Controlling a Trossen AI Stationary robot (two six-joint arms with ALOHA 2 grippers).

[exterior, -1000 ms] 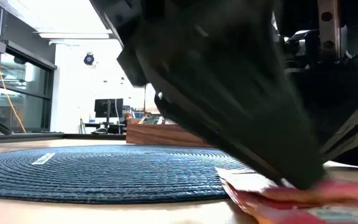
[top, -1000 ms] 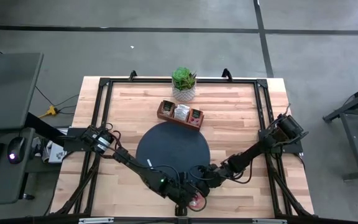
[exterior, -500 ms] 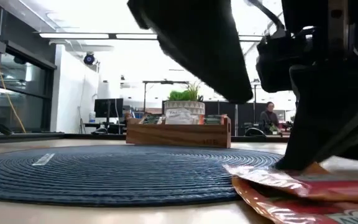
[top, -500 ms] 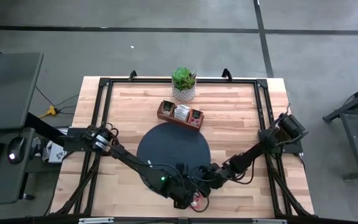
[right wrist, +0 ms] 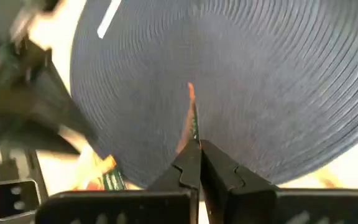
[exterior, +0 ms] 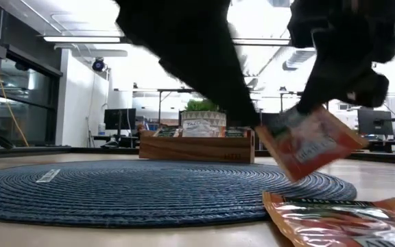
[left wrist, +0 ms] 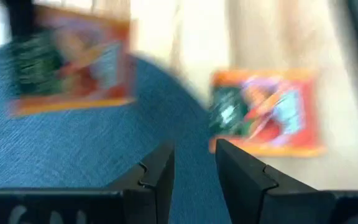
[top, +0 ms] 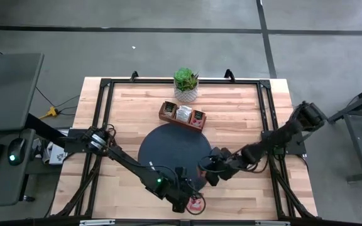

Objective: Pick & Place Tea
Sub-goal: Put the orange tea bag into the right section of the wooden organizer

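The right gripper (right wrist: 194, 149) pinches 1 orange sachet (exterior: 309, 143) by its edge above the mat (top: 162, 144); it may slip out. The left gripper (left wrist: 191, 163) stands half open, empty.

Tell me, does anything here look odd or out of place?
One thing: an orange-red tea sachet hangs tilted in the air above the dark round mat, pinched by one corner in the right end effector. One more sachet lies loose on the table beside the mat.
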